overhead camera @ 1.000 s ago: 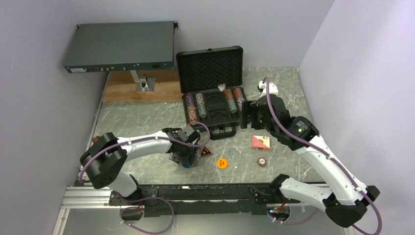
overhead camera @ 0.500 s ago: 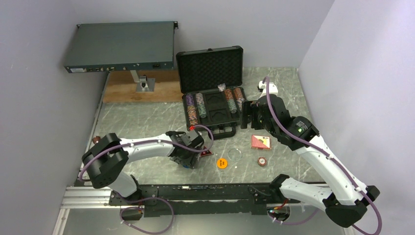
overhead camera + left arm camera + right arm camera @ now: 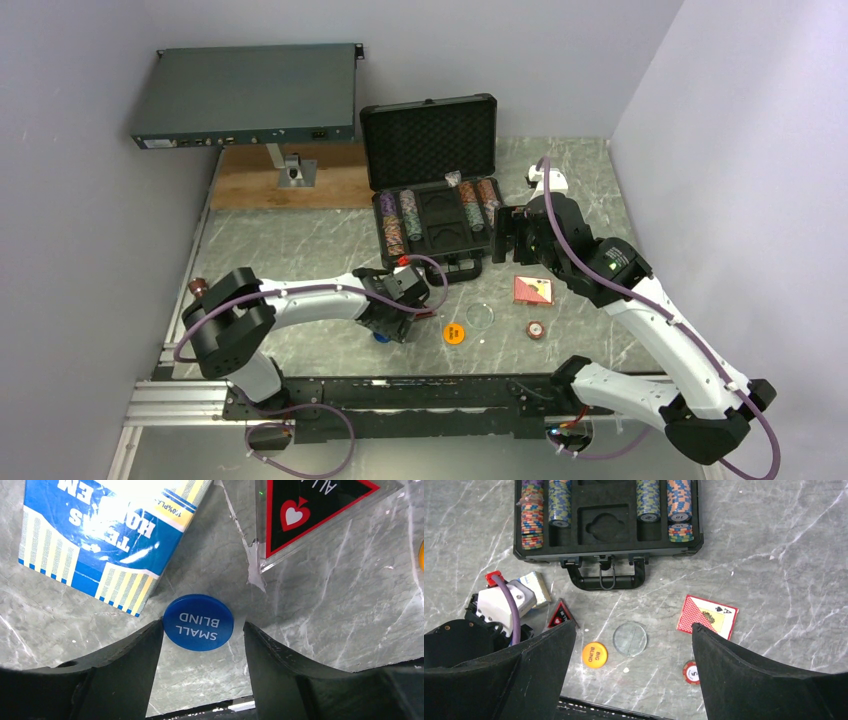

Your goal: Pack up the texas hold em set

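Observation:
The black briefcase (image 3: pixel 430 190) lies open at the back, with striped chip rows (image 3: pixel 649 500) in its foam. My left gripper (image 3: pixel 202 626) is open and low over the table, its fingers either side of the blue "SMALL BLIND" button (image 3: pixel 198 622), the left finger touching its edge. A blue card deck (image 3: pixel 107 535) and the red-edged triangle (image 3: pixel 320 510) lie just beyond it. My right gripper (image 3: pixel 634 626) is open and empty, held high over the orange "BIG BLIND" button (image 3: pixel 594 655), a clear disc (image 3: pixel 630 638), a red card deck (image 3: pixel 707 616) and a loose chip (image 3: pixel 691 672).
The large grey electronics box (image 3: pixel 250 95) stands on a bracket at the back left, above a wooden board (image 3: pixel 290 185). The case handle (image 3: pixel 606 577) faces the loose pieces. A small white part of my right arm shows right of the case. Walls close in both sides.
My left gripper has shifted right along the table and now covers the triangle in the top view. The right arm has not moved.

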Robot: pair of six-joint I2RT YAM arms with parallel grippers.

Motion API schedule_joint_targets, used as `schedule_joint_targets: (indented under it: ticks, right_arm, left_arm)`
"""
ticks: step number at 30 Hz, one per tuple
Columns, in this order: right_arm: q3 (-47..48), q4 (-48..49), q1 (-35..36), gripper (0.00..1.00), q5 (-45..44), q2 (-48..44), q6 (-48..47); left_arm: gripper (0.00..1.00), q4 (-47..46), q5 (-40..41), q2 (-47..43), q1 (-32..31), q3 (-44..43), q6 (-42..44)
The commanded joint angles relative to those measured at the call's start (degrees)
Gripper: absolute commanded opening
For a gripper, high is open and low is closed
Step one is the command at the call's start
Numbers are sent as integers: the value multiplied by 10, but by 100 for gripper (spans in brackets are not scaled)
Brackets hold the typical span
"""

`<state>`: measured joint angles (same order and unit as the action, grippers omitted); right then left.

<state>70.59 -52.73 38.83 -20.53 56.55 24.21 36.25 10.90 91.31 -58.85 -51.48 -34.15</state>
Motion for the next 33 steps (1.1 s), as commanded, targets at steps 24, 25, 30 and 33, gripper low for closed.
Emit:
schedule_joint_targets:
  ticks: [24, 25, 30, 33]
  right_arm:
    - [6, -17, -2, 85, 12, -13, -8]
    - [6, -16, -2, 85, 13, -12, -7]
    - [9, -11, -2, 85, 15, -8, -3]
    - [11, -8, -2, 85, 15, -7, 1]
  left_arm:
    - [32, -56, 29, 13, -12, 77, -43]
    - [30, -53, 30, 11, -14, 77, -43]
    - [27, -26, 37, -14, -25, 65, -45]
    - [25, -9, 44, -30, -30, 56, -49]
